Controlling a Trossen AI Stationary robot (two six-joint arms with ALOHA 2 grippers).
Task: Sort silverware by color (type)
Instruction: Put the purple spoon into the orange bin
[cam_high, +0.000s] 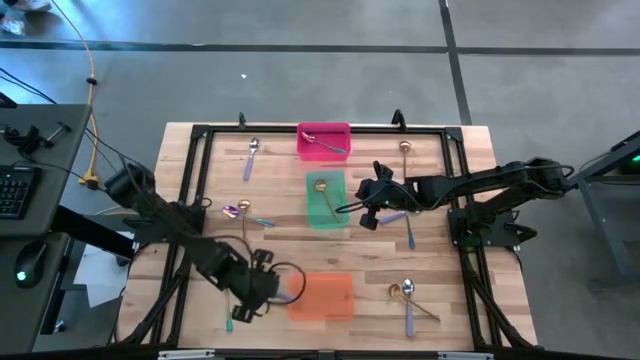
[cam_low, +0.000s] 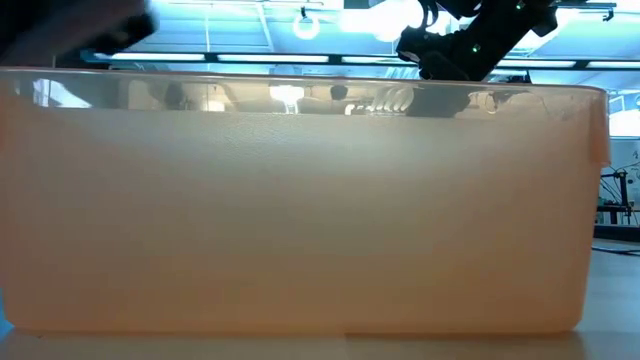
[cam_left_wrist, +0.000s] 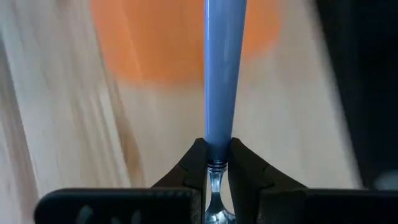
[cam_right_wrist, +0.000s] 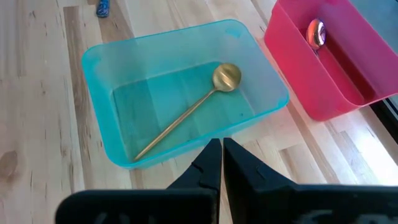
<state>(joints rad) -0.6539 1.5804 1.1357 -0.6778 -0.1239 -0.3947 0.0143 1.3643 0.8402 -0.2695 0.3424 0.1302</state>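
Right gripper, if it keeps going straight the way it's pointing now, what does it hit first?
Probably the near wall of the green bin, straight ahead of the right gripper. Beyond it lies the gold spoon. Height over the rim is unclear.

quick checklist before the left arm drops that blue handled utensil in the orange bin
1. Grip: left gripper is shut on the blue-handled utensil, clamped where handle meets metal: ok.
2. Position: in the high view the left gripper sits beside the orange bin, not over it: not ok.
3. Orange bin contents: cannot tell.
4. Right gripper is shut, empty, near the green bin, away from the orange bin: ok.
5. Colour match: green bin holds a gold spoon, pink bin a rainbow-coloured piece; orange is unclaimed as far as visible: ok.
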